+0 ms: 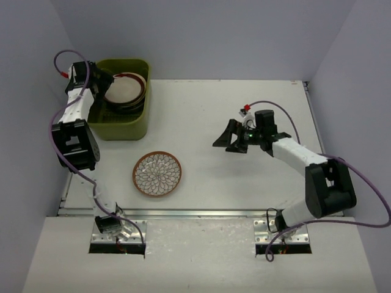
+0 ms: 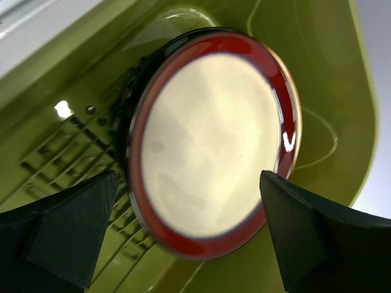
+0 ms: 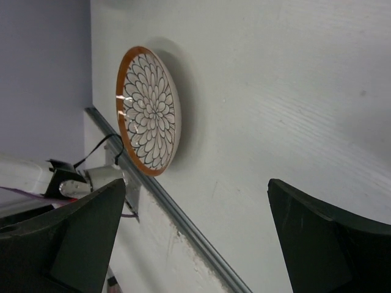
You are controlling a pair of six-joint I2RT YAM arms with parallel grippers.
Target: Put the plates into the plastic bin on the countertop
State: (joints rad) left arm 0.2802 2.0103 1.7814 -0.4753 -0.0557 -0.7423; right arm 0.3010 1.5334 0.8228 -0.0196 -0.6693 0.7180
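Since the jaws of the left gripper (image 2: 188,180) stand spread to the left of the red-rimmed plate (image 2: 211,140) without pinching it, and that plate rests on a dark-rimmed plate (image 2: 124,122) inside the plastic bin (image 1: 119,129), we should lift straight up, clear of the bin wall, nudging nothing. Jaws of the right gripper (image 1: 231,141) are spread, pinching nothing, above the middle of the bench (image 1: 244,177). The patterned plate (image 1: 157,174) lies flat near the front rail (image 1: 201,213), outside the bin, so we'd take it by the rim next.
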